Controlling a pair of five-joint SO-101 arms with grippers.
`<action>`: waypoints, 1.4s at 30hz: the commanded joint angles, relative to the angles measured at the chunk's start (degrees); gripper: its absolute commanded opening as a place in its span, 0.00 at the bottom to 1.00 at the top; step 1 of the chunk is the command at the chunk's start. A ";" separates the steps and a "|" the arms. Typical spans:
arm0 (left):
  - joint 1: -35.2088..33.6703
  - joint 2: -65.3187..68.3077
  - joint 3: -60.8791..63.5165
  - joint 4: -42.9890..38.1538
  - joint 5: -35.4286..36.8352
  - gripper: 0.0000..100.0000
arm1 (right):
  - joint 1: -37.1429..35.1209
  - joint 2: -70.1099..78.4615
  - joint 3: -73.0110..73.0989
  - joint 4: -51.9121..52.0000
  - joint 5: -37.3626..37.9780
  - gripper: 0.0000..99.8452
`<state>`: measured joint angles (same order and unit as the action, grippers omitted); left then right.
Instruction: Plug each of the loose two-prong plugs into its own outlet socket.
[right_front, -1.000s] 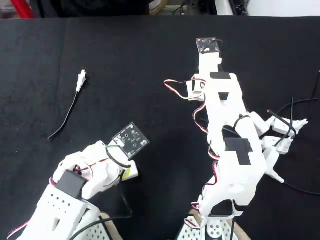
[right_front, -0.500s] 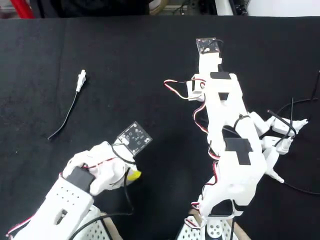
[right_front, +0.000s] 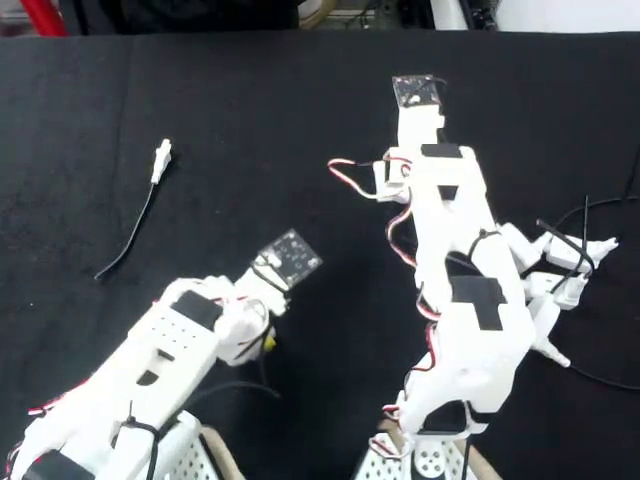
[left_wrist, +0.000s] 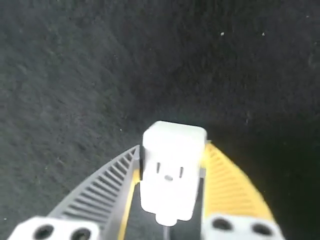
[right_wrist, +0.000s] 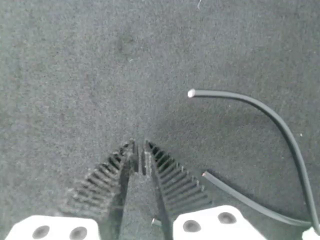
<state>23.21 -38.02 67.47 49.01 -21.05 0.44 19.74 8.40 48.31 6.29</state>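
1 boxy socket (left_wrist: 172, 172) in ribbed left claw (left_wrist: 172, 148)

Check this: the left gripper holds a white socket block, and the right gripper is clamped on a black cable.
Not quite. The left gripper does hold the white socket block, but the right gripper is shut on nothing; the black cable lies apart from it on the cloth, as the right wrist view shows.

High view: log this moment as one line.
left jaws shut on outlet socket | right jaws shut, empty, near black cable | loose plug untouched
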 joint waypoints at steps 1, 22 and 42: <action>-1.01 -2.02 -3.30 0.09 0.35 0.06 | -0.62 -0.40 -0.57 -0.79 0.09 0.01; -8.13 10.11 -20.53 4.40 3.16 0.07 | -0.62 -0.40 -0.57 -0.79 0.09 0.01; -7.52 12.48 -22.37 5.01 6.95 0.21 | -0.62 -0.40 -0.84 -0.79 0.09 0.01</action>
<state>16.26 -20.35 47.16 53.93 -14.73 0.44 19.74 8.40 48.31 6.29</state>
